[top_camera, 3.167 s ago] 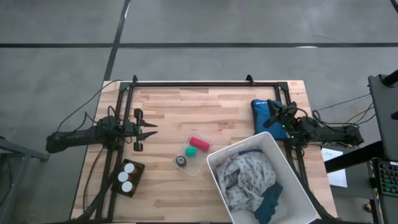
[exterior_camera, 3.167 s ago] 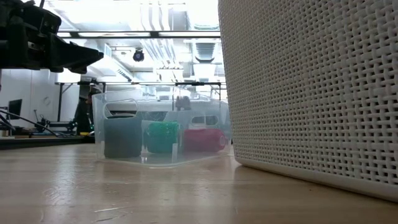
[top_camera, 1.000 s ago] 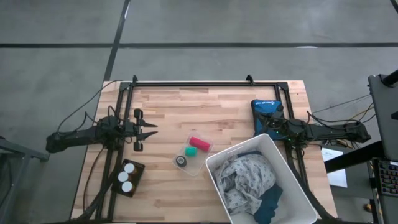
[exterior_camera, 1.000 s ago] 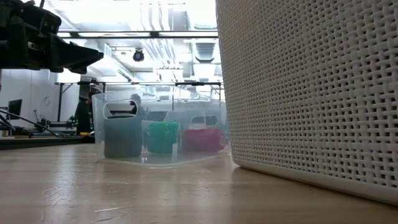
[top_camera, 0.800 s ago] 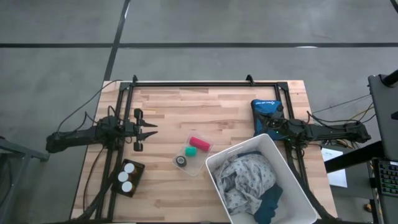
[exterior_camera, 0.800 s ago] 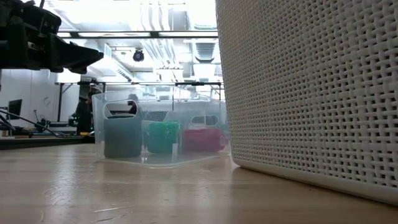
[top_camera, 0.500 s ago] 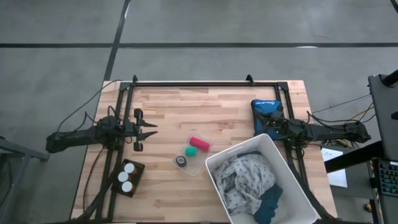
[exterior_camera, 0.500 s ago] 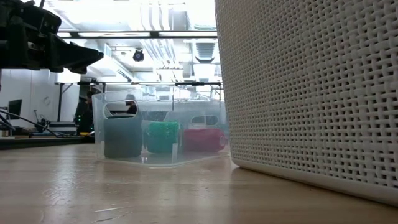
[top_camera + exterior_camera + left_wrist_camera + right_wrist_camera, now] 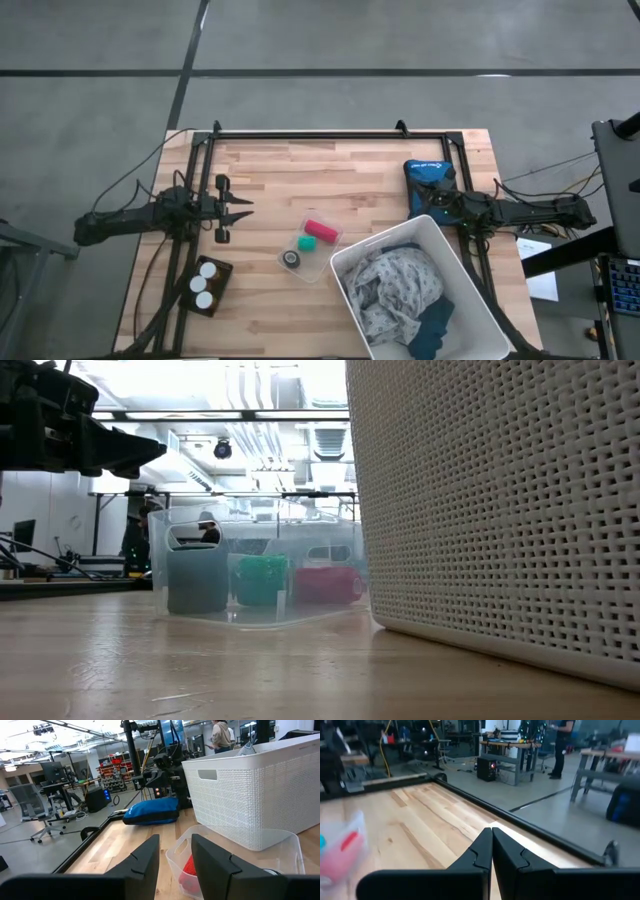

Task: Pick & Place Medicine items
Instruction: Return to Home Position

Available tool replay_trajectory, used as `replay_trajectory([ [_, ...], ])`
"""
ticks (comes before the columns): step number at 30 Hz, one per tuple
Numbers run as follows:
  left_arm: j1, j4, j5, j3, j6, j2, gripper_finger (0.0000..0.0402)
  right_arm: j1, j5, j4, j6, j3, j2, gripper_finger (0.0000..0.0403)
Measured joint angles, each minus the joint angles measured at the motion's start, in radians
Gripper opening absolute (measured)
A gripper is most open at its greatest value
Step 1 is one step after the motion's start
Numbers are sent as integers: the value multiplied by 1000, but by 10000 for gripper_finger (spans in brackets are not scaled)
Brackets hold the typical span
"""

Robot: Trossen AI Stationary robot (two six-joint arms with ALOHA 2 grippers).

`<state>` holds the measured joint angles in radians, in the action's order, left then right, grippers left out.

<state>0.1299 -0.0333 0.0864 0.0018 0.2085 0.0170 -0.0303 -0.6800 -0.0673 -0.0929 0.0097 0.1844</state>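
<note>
Three small white-capped pill bottles point(image 9: 203, 284), upright in a small black bin point(image 9: 224, 270) near the wooden counter's point(image 9: 300, 180) left edge, left hand point(image 9: 246, 210) released, fingers apart, right hand point(image 9: 440, 200) clenched on nothing beside a blue fabric pouch point(image 9: 424, 176) — its white lettering unreadable.

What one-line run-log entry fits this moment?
left pincer open, left edge | right pincer shut, by blue bag | three pill bottles in black bin | cloths in white bin

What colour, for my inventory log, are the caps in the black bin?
White caps, best in high view.
</note>
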Motion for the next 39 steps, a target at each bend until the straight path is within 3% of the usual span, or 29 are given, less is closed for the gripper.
replay_trajectory([
  [8,0,0,0,0,0,0,118,0,-2,0,145,0,0,8],
  [39,0,0,0,0,0,0,118,0,-1,2,147,0,0,8],
])
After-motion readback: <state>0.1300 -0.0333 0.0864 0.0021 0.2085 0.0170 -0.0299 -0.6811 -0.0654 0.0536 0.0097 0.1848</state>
